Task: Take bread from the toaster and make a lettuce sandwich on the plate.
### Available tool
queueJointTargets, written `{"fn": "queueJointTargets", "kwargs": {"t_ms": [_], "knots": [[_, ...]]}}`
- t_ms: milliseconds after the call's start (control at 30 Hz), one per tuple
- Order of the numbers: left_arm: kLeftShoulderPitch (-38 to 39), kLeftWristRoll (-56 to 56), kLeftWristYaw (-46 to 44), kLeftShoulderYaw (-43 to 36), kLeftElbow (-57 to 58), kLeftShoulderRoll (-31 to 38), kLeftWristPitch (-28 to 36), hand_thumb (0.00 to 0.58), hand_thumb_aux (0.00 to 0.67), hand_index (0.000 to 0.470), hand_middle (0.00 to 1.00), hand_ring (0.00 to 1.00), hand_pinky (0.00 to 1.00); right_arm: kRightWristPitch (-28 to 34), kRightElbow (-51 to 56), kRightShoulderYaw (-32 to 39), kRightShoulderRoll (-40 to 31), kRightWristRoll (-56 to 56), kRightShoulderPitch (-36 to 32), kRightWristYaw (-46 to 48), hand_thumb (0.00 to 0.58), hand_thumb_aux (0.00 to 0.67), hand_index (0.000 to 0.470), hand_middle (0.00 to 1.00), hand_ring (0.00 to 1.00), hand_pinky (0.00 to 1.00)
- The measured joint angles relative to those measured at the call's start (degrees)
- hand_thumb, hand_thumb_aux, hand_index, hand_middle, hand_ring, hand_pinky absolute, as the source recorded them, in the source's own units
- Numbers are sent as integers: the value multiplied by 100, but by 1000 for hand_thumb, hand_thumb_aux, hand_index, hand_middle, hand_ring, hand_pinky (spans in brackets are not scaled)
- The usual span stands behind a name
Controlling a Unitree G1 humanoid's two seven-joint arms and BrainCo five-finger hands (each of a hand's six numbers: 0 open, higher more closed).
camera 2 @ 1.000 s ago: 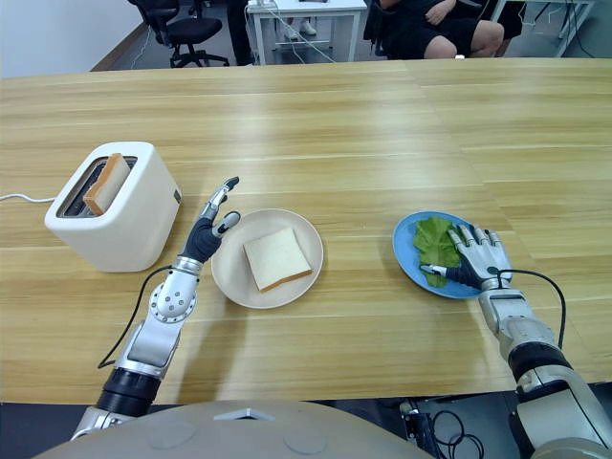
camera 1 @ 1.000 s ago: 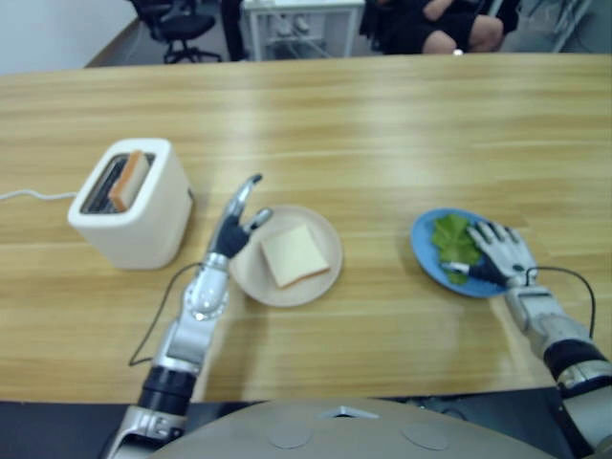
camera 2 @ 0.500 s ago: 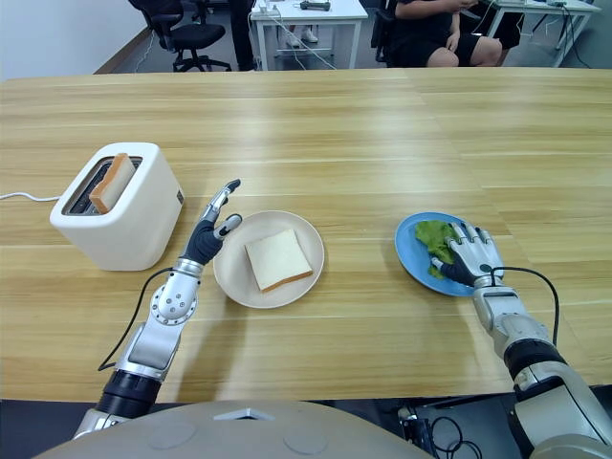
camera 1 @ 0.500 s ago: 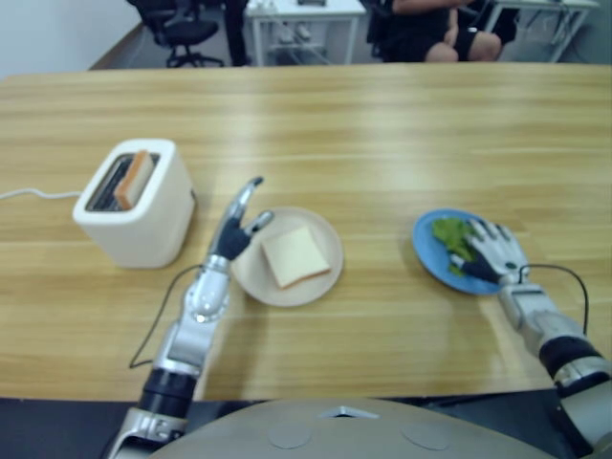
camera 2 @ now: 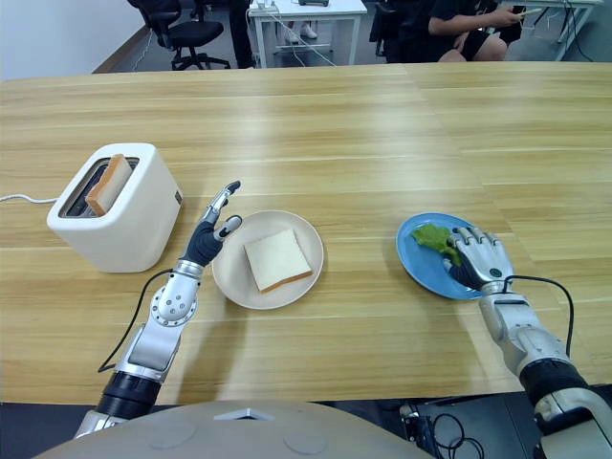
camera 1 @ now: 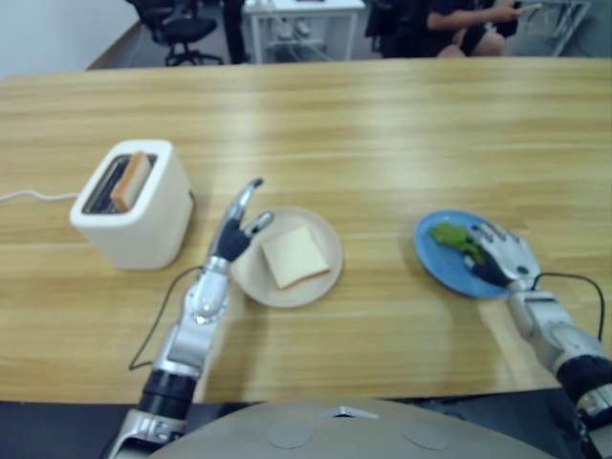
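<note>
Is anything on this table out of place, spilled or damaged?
Nothing stands out. One bread slice lies flat on the beige plate, a second slice stands in the toaster, and lettuce sits on the blue plate.

The right robot hand (camera 2: 475,258) covers one end of the lettuce (camera 2: 432,236) and part of the blue plate (camera 2: 419,266). The bread slice (camera 2: 107,184) sits mostly hidden inside the toaster (camera 2: 124,234), whose cord (camera 2: 19,197) is cut off at the left edge.

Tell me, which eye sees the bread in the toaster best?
The right eye view, narrowly: the bread slice sticks up from the toaster with more open slot showing beside it. The left eye view shows the same slice in the same slot, nearly as well.
</note>
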Motion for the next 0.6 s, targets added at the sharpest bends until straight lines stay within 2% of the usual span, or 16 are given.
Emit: {"fn": "queueJointTargets", "kwargs": {"t_ms": [233, 600], "knots": [[5, -15, 30, 33, 27, 0, -12, 0, 0, 0, 0, 0, 0, 116, -1102, -476, -45, 83, 383, 44, 580, 670, 460, 1000, 1000, 1000], [-6, -299, 55, 210, 223, 3, -139, 0, 0, 0, 0, 0, 0, 216, -2193, -809, 186, 51, 471, 345, 580, 670, 460, 1000, 1000, 1000]]}}
